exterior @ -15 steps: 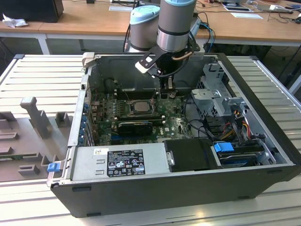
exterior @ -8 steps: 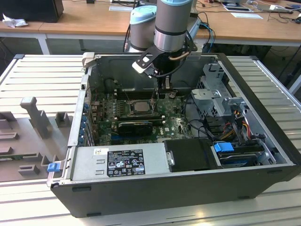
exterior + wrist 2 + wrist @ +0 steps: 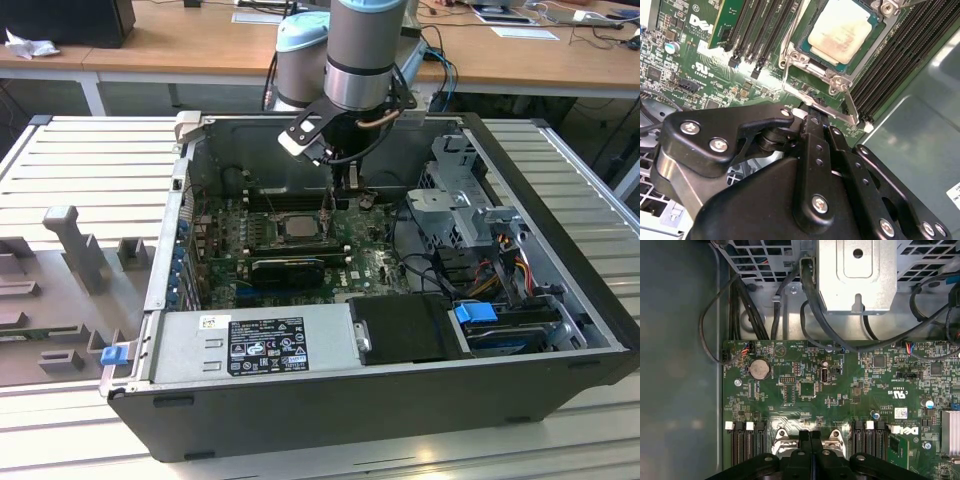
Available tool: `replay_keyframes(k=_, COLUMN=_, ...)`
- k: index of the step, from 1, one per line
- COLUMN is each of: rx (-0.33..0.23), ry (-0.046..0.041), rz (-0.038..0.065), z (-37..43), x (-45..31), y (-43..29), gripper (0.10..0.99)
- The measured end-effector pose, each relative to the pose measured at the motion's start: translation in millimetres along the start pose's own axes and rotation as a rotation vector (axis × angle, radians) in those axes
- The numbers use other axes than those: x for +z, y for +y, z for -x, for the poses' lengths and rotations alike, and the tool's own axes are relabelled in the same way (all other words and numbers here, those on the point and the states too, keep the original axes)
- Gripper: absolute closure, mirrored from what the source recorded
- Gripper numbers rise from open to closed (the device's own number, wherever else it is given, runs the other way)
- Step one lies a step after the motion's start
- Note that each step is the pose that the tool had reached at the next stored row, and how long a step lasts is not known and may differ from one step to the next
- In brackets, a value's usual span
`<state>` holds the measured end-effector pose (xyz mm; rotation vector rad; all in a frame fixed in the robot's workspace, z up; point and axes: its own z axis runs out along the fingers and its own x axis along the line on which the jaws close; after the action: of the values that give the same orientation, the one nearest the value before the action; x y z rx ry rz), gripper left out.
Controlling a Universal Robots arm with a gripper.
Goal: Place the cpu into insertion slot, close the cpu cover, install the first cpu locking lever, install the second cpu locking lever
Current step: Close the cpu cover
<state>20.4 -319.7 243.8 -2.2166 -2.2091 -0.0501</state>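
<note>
My gripper (image 3: 812,117) is closed, its tips at a metal lever (image 3: 837,111) beside the cpu (image 3: 840,30), which sits in the insertion slot (image 3: 790,56). The exterior view adds the open computer case (image 3: 350,400), the ribbed bench (image 3: 90,160) and wooden desks (image 3: 200,50) behind.

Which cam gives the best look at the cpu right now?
Second wrist view: the cpu is close, its pale metal top plain to see. The exterior view has it small, just beside the tip of the gripper. In the first wrist view the gripper stands before that spot.
</note>
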Motion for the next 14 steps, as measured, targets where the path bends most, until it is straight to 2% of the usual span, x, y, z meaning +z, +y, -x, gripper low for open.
replay_keyframes(k=14, rx=0.0, ry=-0.0001, rz=0.0, z=0.0, x=-0.1, y=-4.6, gripper=0.98)
